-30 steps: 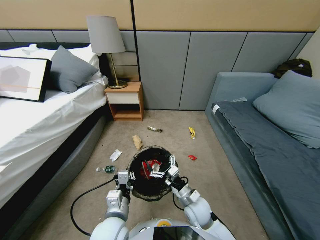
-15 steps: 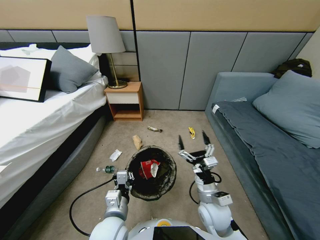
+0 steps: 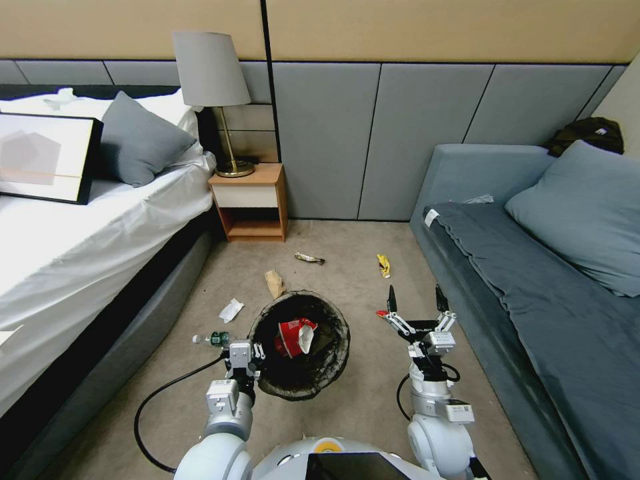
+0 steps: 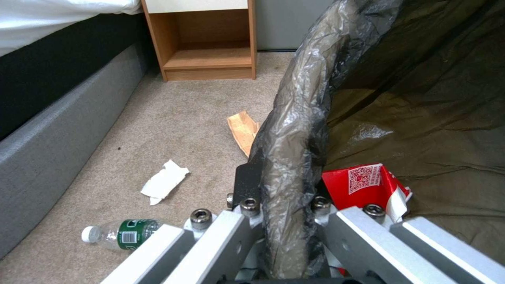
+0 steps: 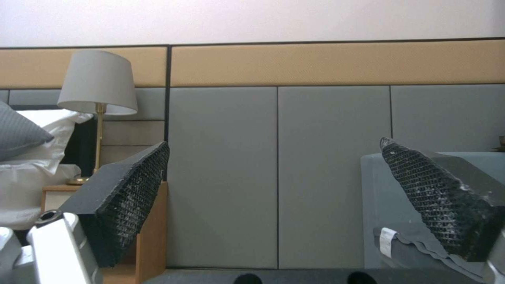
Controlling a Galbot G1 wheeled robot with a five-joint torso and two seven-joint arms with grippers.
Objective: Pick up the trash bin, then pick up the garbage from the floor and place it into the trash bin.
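The left gripper [image 3: 241, 351] was clamped on the near-left rim of the trash bin [image 3: 337, 337], with one finger outside and one inside the bag-lined wall. Inside the bin, just beyond that gripper, lay a crumpled red-and-white wrapper [image 3: 293, 337]; the left wrist view showed a QR code printed on it [image 4: 364, 178], too small to read otherwise.

The right gripper [image 3: 413, 300] hung above the floor [image 3: 333, 273] to the right of the bin and apart from it, its fingers spread wide with nothing between them, tips pointing toward the far wall. A small red wrapper [image 3: 381, 313] lay on the carpet just beside its left fingertip. Farther ahead of it lay a yellow wrapper [image 3: 383, 265], and a crumpled silver-and-brown wrapper [image 3: 310, 258] off to the left of that. The sofa [image 3: 533, 287] ran close along the right gripper's right side.

To the left of the left gripper lay a small plastic bottle [image 4: 118, 234] with a green label, its print unreadable. Beyond it sat a white tissue [image 4: 164, 182] and a brown paper bag [image 4: 243, 128], the bag just against the bin's far-left side. The bed [image 3: 80, 240] bordered that side, with a wooden nightstand [image 3: 250, 200] and lamp [image 3: 210, 73] ahead by the wall.
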